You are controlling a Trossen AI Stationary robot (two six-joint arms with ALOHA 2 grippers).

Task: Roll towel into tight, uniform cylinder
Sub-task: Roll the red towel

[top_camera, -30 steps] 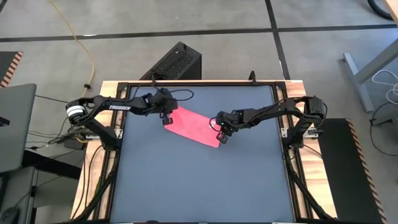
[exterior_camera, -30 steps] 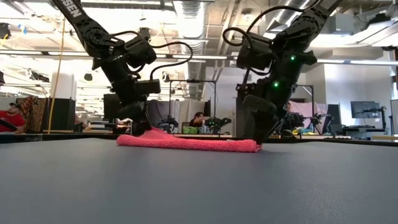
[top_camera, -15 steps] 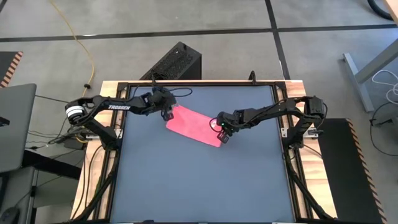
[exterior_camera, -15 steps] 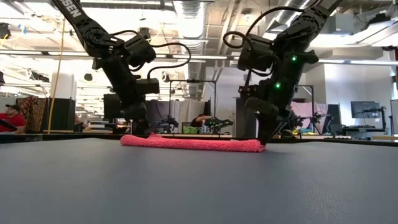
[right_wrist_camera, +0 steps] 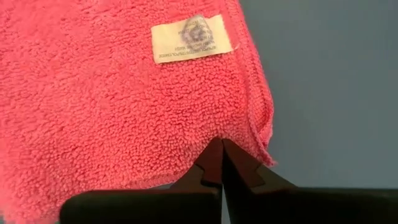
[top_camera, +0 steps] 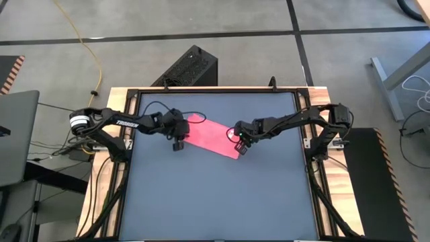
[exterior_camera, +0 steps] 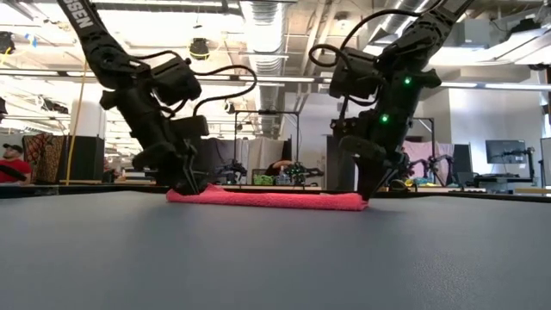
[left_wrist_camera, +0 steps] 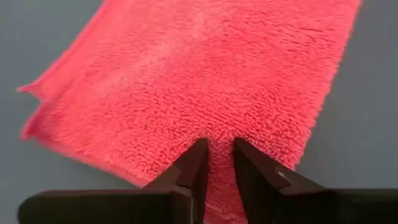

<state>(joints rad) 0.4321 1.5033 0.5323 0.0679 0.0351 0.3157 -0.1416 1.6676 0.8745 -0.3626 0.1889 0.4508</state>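
The towel (top_camera: 213, 136) lies flat, slanted, on the far half of the dark grey counter (top_camera: 215, 202). The left pincer (top_camera: 178, 142) stands at the towel's left end; its fingers (left_wrist_camera: 194, 167) are slightly parted, with pink pile between the tips, though a firm hold cannot be confirmed. The right pincer (top_camera: 240, 147) is at the opposite end, closed on the towel's edge near the white tag (right_wrist_camera: 191, 38).
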